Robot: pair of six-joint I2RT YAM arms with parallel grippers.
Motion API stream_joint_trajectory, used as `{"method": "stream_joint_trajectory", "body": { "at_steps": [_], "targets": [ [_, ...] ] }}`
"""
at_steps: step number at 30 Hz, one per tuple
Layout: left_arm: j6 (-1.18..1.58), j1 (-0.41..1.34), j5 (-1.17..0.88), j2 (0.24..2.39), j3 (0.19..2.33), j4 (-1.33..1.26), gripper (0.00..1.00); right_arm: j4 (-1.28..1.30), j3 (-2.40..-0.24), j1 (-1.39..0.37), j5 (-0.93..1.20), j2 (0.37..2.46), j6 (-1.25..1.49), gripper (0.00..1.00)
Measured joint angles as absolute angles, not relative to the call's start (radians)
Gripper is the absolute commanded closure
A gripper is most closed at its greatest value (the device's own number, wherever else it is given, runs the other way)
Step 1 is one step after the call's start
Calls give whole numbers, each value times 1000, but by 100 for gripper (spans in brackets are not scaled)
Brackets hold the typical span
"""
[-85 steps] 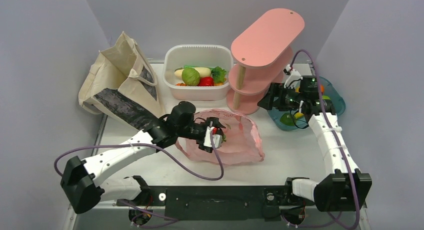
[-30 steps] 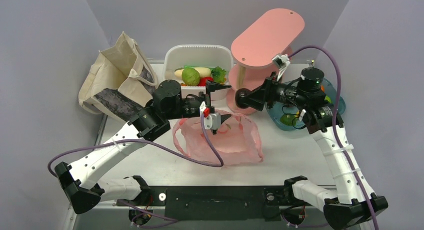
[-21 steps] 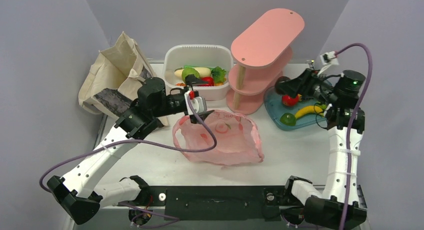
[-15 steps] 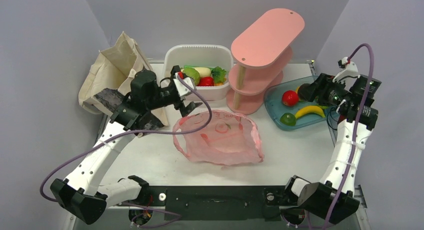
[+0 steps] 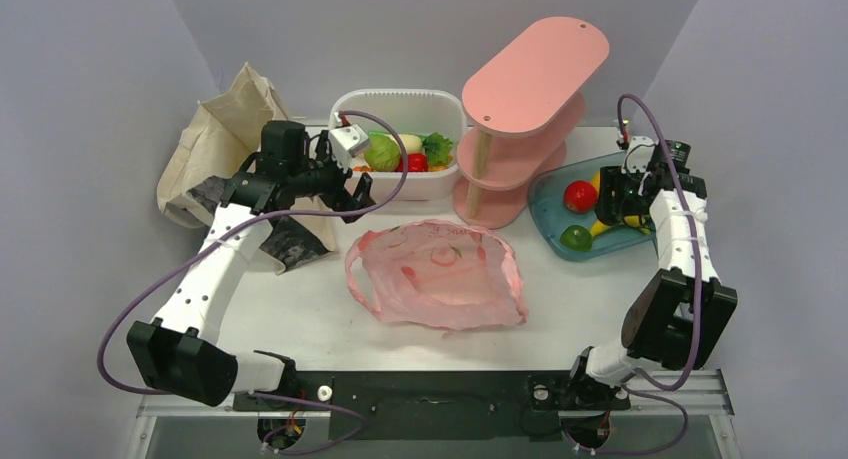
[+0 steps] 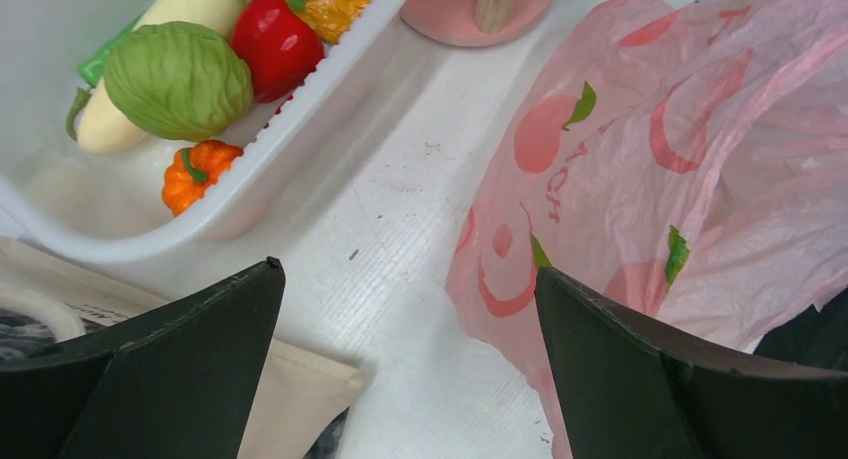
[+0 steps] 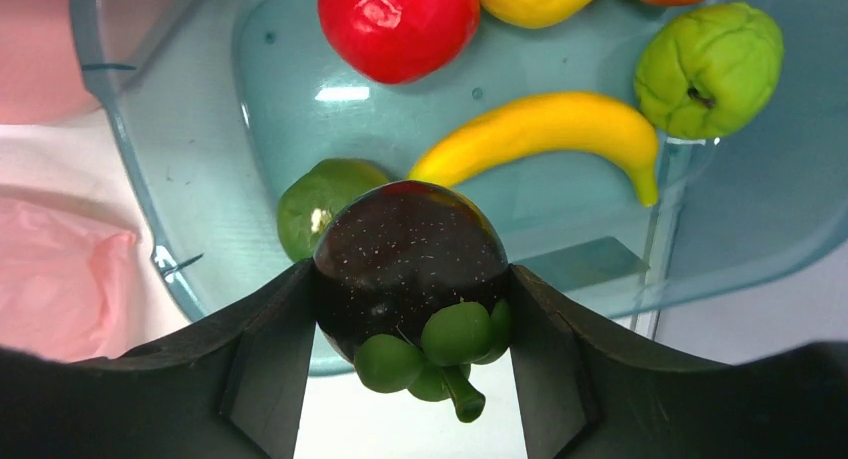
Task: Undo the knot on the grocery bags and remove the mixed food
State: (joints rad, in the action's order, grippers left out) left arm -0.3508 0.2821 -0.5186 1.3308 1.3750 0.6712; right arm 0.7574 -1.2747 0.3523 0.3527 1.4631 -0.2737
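The pink plastic bag [image 5: 440,274] lies slack and flat mid-table, also at the right of the left wrist view as the pink bag [image 6: 700,159]. The beige canvas tote [image 5: 235,144] stands at the back left. My left gripper [image 6: 405,269] is open and empty over bare table between the tote and the bag. In the white tub [image 5: 395,101] lie the round green vegetable [image 6: 178,79], the white radish [image 6: 190,4] and the leafy green [image 5: 437,147]. My right gripper [image 7: 408,279] is shut on a dark purple fruit [image 7: 410,244] with a green calyx, above the blue tray [image 7: 120,129].
The tub also holds a red pepper [image 6: 275,41] and a small orange pumpkin [image 6: 198,171]. In the tray lie a red apple [image 7: 400,19], a banana [image 7: 540,134], a lime [image 7: 320,204] and a green fruit [image 7: 710,64]. A pink tiered shelf [image 5: 530,74] stands between tub and tray.
My left arm drew back from over the pink bag to beside the tub and tote, jaws open. My right arm swung from the shelf over to the blue tray.
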Motion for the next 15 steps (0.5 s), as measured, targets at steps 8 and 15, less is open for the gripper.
{"method": "stream_joint_trajectory", "body": {
  "at_steps": [8, 15],
  "targets": [
    [-361, 282, -532, 1297, 1318, 705, 3, 782, -1335, 330, 295, 1567, -319, 12],
    [-342, 282, -541, 1283, 1258, 692, 3, 856, -1401, 325, 322, 1452, -373, 10]
  ]
}}
